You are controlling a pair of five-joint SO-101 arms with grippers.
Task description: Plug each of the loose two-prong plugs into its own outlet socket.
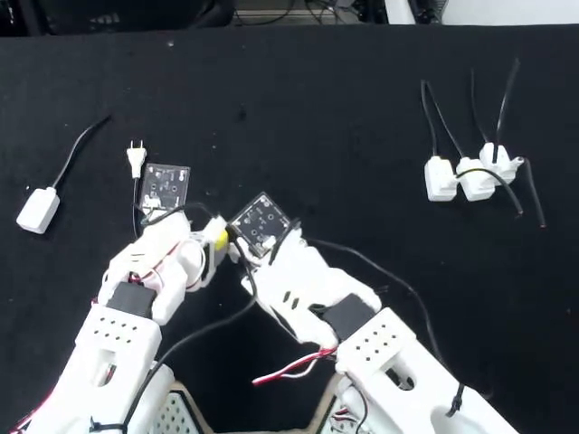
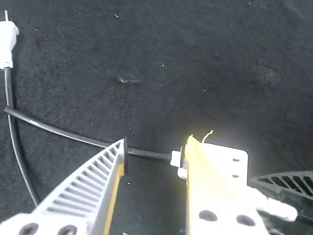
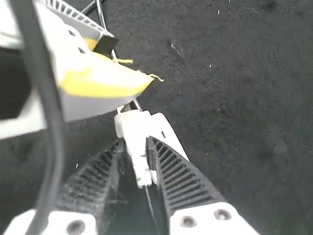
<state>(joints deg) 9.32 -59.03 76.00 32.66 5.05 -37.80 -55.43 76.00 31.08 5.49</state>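
Observation:
My right gripper (image 3: 136, 147) is shut on a white two-prong plug (image 3: 133, 128), whose black cable (image 2: 58, 131) trails off over the mat. My left gripper (image 2: 156, 147) stands open right beside it. Its yellow-taped finger (image 3: 93, 73) sits just above the plug, and the plug's end (image 2: 177, 159) shows against that finger. In the high view both grippers meet near the right arm's tilted black square camera board (image 1: 262, 220): the left gripper (image 1: 215, 233) and the right gripper (image 1: 244, 253). A second black camera board is on the left arm, with a loose white plug (image 1: 136, 159) next to it.
A white adapter (image 1: 36, 210) on a black lead lies at the far left. Three white plug blocks with black cables (image 1: 475, 176) cluster at the right. Black mat covers the table, and the arms' own cables run between the two bases.

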